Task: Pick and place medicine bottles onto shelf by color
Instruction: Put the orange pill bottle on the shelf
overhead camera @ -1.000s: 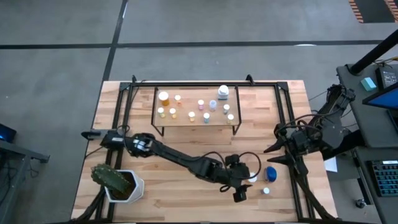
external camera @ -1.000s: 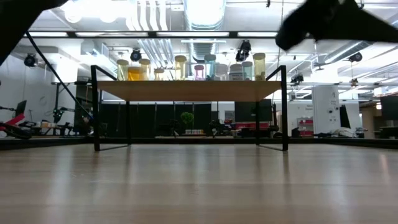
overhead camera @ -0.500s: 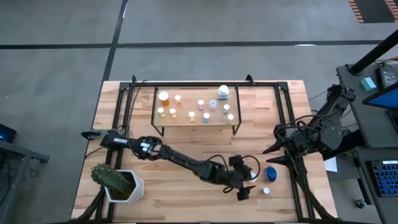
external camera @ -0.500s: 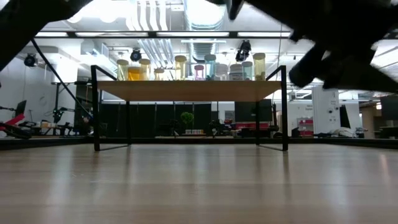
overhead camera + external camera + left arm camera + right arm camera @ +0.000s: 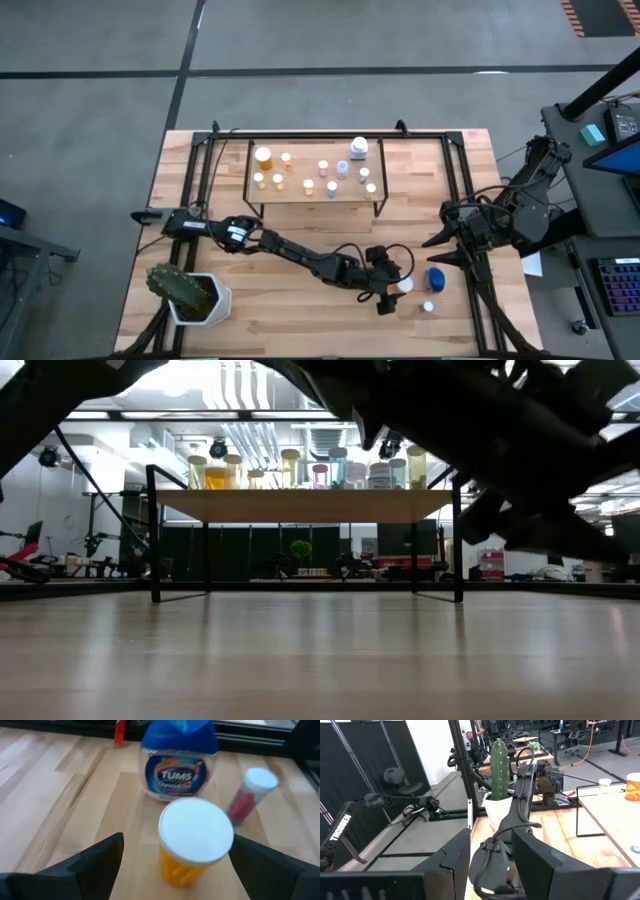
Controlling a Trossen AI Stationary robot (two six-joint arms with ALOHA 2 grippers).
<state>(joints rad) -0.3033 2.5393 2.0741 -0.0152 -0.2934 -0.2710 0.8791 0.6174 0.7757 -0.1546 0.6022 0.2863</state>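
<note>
Wooden tabletop [image 5: 300, 240] work looks mostly done: about 10 medicine bottles [image 5: 320, 172] stand on the shelf [image 5: 305, 197]. 3 remain off it; the left gripper [image 5: 175, 870], jaws spread wide, straddles an orange bottle [image 5: 192, 842]. Right gripper [image 5: 440, 250] waits, jaws unclear.

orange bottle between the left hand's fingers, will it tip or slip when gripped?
Probably stable: the orange bottle stands upright on the table, squat with a wide white cap. Its smooth round body might slip or rotate if the open left hand closes off-centre. It looks like light plastic, so a nudge could slide it toward the blue Tums bottle just behind.
</note>
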